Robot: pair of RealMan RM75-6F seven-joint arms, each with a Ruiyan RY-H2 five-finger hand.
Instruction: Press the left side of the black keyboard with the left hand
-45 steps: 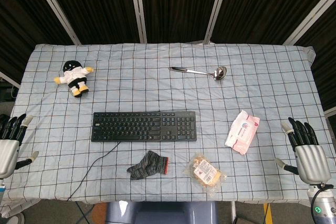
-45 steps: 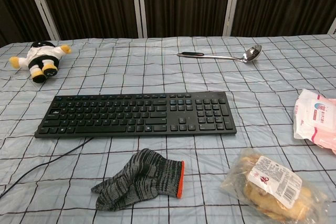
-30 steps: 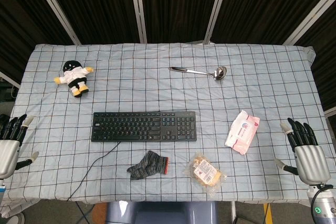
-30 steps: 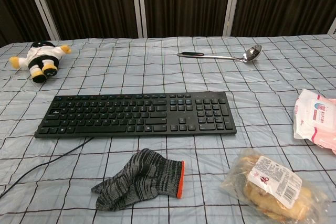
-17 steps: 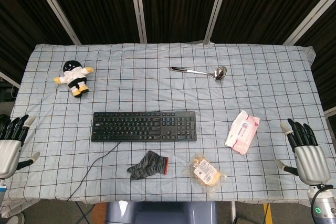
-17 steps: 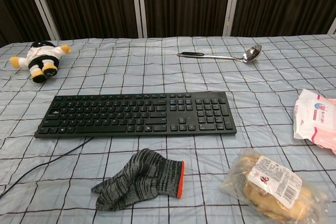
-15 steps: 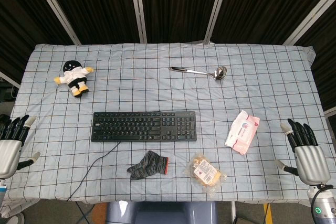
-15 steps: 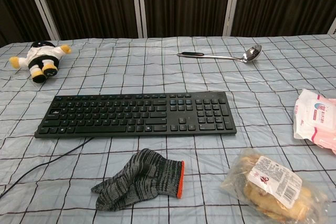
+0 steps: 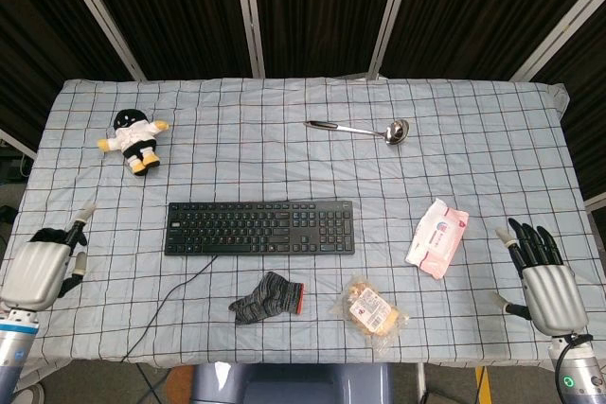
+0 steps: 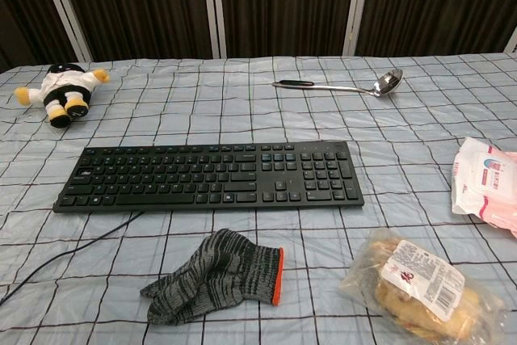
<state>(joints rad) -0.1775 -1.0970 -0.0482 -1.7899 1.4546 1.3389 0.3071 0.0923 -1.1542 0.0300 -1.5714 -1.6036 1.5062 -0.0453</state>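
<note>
The black keyboard [image 9: 260, 228] [image 10: 210, 177] lies flat in the middle of the checked tablecloth, and its cable runs off toward the front left. My left hand [image 9: 43, 267] hovers over the table's left edge, well left of the keyboard's left end. It holds nothing, and one finger points toward the far side. My right hand [image 9: 542, 278] is at the front right corner with its fingers spread and nothing in it. Neither hand appears in the chest view.
A plush doll [image 9: 134, 140] [image 10: 60, 92] lies at the back left and a metal ladle [image 9: 360, 128] [image 10: 343, 86] at the back centre. A pink wipes pack [image 9: 436, 237] [image 10: 485, 183], a snack bag [image 9: 371, 308] [image 10: 420, 284] and a grey glove [image 9: 267, 298] [image 10: 214, 276] lie nearer.
My left hand has turned and moved right and inward over the table's left edge. My right hand has shifted slightly left. The objects on the table have not moved.
</note>
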